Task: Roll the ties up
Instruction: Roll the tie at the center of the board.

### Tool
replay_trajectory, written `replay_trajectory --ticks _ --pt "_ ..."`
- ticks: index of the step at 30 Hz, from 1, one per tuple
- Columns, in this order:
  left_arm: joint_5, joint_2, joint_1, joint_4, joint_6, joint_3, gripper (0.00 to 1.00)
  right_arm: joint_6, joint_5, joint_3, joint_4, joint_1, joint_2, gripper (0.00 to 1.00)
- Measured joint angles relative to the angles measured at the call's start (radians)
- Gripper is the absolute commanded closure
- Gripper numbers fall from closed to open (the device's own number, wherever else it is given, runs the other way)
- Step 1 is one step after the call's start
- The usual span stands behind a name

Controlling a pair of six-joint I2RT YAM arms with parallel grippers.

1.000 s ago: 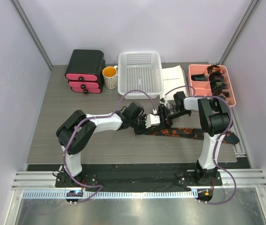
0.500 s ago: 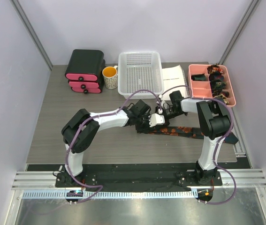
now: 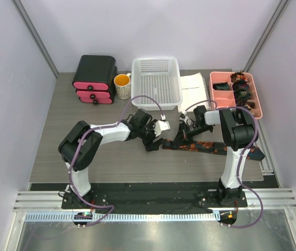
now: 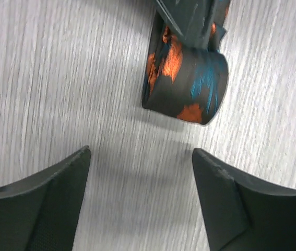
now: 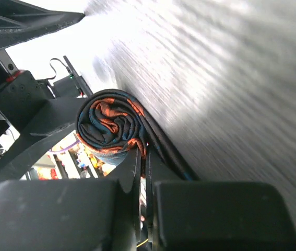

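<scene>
Dark fabric blotched with orange, the tie (image 3: 205, 147) lies stretched across the grey worktop (image 3: 91, 167), and its end toward the left arm is wound into a small coil (image 4: 189, 83). Just behind that coil the right tool (image 5: 142, 172) is clamped flat on the strip. The left tool (image 4: 141, 157) hangs spread wide and empty just beside the coil, not touching it.

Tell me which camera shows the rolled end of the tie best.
Left wrist: the tie's rolled end lies unobstructed on the table, its pattern clear. Right wrist shows its spiral side, partly shadowed; the top view shows it only tiny.
</scene>
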Motion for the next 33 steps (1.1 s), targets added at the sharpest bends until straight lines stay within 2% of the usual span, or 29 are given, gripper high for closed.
replay_trajectory --ticks 4,9,12,13,15,16,17,18,20,21,26,33 --pt "0.084 -0.021 0.021 0.181 -0.068 -0.099 0.18 -0.033 -0.008 0.035 -0.031 0.005 0.026 0.99" --pt "0.175 0.027 0.009 0.35 -0.139 -0.12 0.21 -0.058 -0.017 0.064 -0.053 0.007 0.048 0.99" --pt "0.195 0.053 -0.004 0.425 -0.153 -0.125 0.37 -0.069 -0.028 0.071 -0.056 0.008 0.056 0.99" --pt "0.195 0.061 -0.01 0.444 -0.151 -0.125 0.51 -0.072 -0.031 0.072 -0.055 0.008 0.057 0.99" --pt "0.192 0.07 -0.022 0.461 -0.15 -0.124 0.64 -0.071 -0.034 0.072 -0.055 0.009 0.057 0.96" --pt "0.165 0.071 -0.03 0.457 -0.123 -0.12 0.72 -0.071 -0.034 0.072 -0.054 0.009 0.057 0.91" --pt "0.154 0.071 -0.034 0.442 -0.117 -0.114 0.74 -0.069 -0.035 0.072 -0.053 0.009 0.056 0.8" --pt "0.142 0.071 -0.038 0.406 -0.09 -0.097 0.79 -0.067 -0.035 0.072 -0.051 0.009 0.055 0.74" --pt "0.118 0.07 -0.048 0.336 -0.057 -0.066 0.81 -0.056 -0.035 0.072 -0.055 0.008 0.048 0.6" --pt "0.101 0.07 -0.054 0.29 -0.035 -0.043 0.82 -0.053 -0.034 0.071 -0.064 0.005 0.039 0.57" --pt "0.017 0.062 -0.074 0.089 0.067 0.04 0.8 -0.057 0.027 0.069 -0.089 -0.009 -0.044 0.5" --pt "-0.066 0.069 -0.081 -0.129 0.105 0.136 0.76 -0.001 0.034 0.051 -0.019 0.017 -0.091 0.52"
